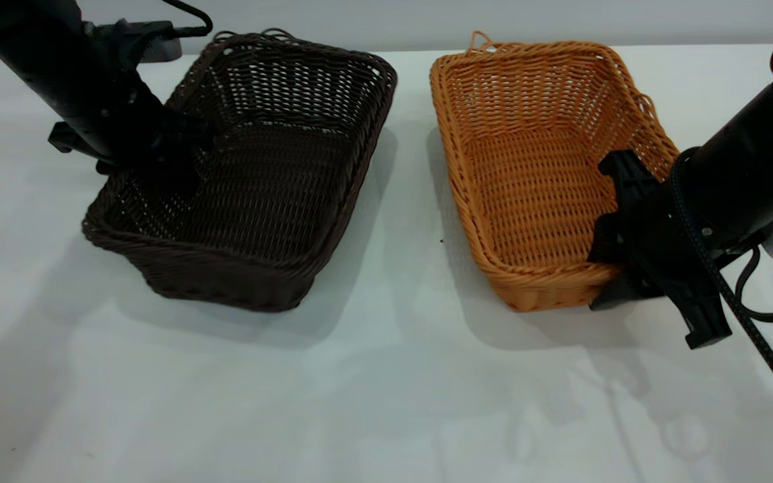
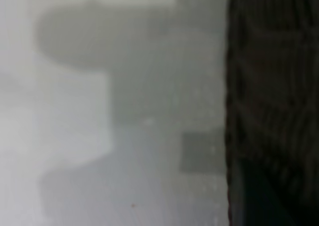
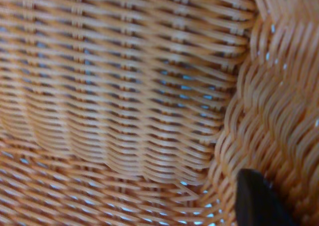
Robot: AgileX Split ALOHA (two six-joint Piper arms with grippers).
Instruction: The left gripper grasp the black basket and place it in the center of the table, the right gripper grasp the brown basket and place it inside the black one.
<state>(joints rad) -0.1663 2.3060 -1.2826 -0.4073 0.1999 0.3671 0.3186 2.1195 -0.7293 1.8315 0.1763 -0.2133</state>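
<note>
The dark brown-black woven wicker basket (image 1: 252, 181) sits left of centre on the white tabletop (image 1: 386, 376), its near corner seemingly raised a little. The orange-tan woven wicker basket (image 1: 547, 174) stands just beside it to the right, apart from it.

The likely failure is a slip. Each flared, braided rim gives a thin, sloping hold, so a basket could pivot or drop when lifted or dragged. The two baskets are also close, so the dark one moving toward the centre could shove the tan one.

The left tool (image 1: 172, 157) straddles the dark basket's left wall, but whether it pinches the wall cannot be told. The right tool (image 1: 635, 235) straddles the tan basket's near right rim, one finger (image 3: 259, 201) against the weave; it pinches the rim.
</note>
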